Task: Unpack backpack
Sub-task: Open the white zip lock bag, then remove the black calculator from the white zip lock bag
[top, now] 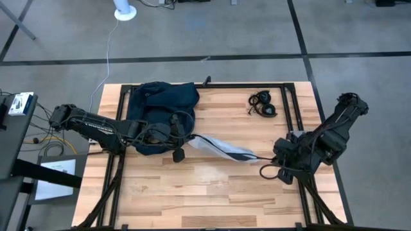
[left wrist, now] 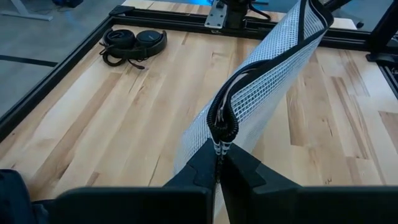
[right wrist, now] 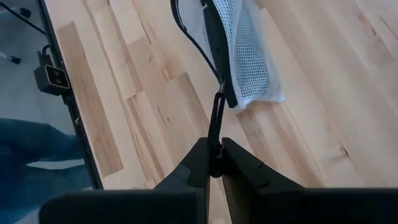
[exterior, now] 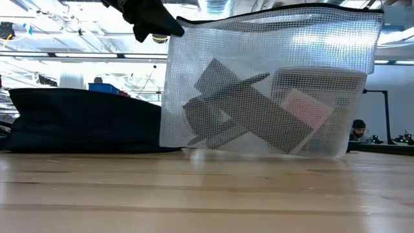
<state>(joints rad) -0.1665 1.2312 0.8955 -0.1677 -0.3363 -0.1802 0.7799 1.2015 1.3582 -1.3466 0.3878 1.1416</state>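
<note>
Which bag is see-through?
The white mesh pouch, held up between the left gripper and right gripper; things show inside it. The dark navy backpack hides its contents.

Mesh pouch held up over the worktop
White mesh pouch (exterior: 272,84) hangs from dark fingers (exterior: 150,18); navy backpack (exterior: 77,120) lies behind on the wooden worktop (exterior: 207,194).

On the table (top: 212,192), the backpack (top: 160,102) lies at my far left, my left gripper (top: 178,154) just before it. The mesh pouch (top: 221,147) spans the middle between my left and right gripper (top: 263,172); headphones (top: 263,104) rest behind, toward the right.
</note>
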